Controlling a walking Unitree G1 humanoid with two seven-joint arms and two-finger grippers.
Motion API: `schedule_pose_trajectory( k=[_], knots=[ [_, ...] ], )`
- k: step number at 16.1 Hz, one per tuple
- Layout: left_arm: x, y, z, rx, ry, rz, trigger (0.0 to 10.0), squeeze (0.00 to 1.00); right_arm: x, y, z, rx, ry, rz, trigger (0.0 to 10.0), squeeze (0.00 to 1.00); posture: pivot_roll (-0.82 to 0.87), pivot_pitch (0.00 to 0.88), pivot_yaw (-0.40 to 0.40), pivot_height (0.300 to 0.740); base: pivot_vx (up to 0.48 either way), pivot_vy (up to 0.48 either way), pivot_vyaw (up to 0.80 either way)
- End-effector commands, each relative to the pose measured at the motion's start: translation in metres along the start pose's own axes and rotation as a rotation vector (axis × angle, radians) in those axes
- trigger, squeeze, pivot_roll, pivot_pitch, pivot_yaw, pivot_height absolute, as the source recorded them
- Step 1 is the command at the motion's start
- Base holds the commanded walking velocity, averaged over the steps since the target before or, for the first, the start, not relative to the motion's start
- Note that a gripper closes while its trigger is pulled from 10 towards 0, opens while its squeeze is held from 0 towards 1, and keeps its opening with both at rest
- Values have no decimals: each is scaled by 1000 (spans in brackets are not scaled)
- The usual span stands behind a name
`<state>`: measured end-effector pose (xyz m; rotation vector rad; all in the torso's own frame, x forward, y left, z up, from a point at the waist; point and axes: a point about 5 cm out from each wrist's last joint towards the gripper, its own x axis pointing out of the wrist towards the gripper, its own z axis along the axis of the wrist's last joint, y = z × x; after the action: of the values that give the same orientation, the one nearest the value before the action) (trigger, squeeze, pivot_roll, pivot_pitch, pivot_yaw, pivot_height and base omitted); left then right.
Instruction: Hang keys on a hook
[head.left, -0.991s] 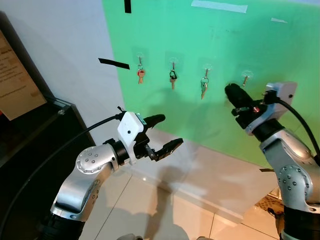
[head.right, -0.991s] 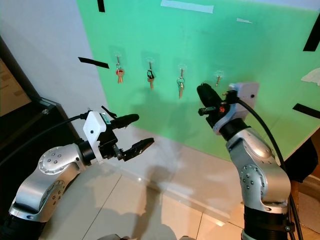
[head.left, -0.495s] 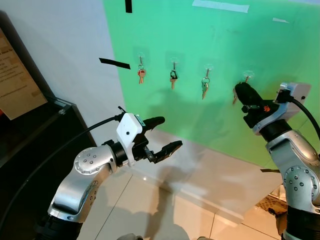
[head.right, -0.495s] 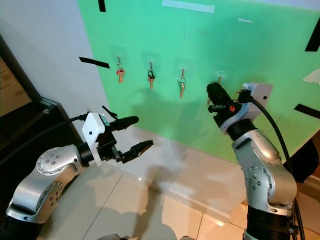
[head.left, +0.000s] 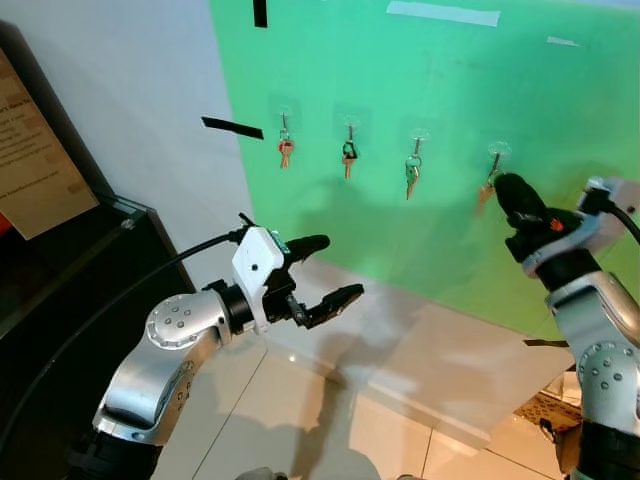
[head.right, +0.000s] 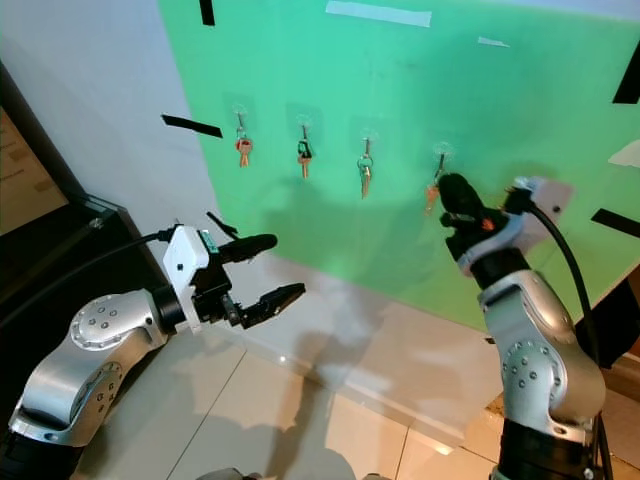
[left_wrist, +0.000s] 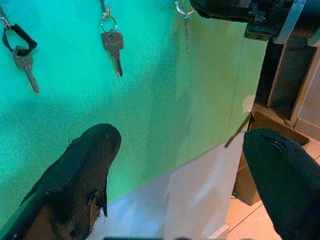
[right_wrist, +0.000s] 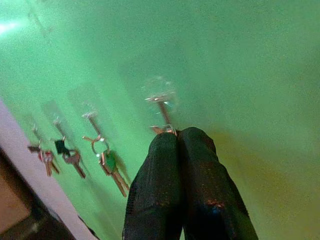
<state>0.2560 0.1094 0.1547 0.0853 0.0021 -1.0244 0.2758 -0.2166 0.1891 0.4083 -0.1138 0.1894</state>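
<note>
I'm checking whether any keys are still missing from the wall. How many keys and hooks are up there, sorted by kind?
Clear hooks: 4, the rightmost beside the right gripper
Red-headed key: 1
Black-headed key: 1
Plain metal key: 1
Orange-brown key held at the rightmost hook: 1
Total: 4 hooks, 4 keys

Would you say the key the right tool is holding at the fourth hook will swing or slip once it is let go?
Probably it will swing: the key dangles loosely beside the right tool, like the three hung keys. It looks small and light, so it should settle fast. The hook seems short, so a nudge might slip the ring off.
</note>
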Motion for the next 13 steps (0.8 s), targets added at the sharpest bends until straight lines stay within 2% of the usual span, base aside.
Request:
schedule_pose_trajectory(
  k=[1,3,7,10,13],
  knots=[
    [0,-1,5,15,-5,-20,10000,0,-1,-4,2,38,-21,-25,10000,0,-54,0,77,740,0,0,0],
    [-1,-2,5,14,-3,-24,10000,0,-2,-5,0,64,-10,-29,10000,0,-53,0,77,740,0,0,0],
    [-1,-2,5,15,-2,-24,10000,0,-2,-1,-11,52,52,-15,10000,0,-54,0,78,740,0,0,0],
    [0,-1,6,13,-1,-29,10000,0,9,7,-21,59,98,-10,10000,0,-59,0,84,740,0,0,0],
    [0,-1,6,9,-3,-27,10000,0,13,6,-32,42,142,-59,10000,0,-54,0,80,740,0,0,0]
  ],
)
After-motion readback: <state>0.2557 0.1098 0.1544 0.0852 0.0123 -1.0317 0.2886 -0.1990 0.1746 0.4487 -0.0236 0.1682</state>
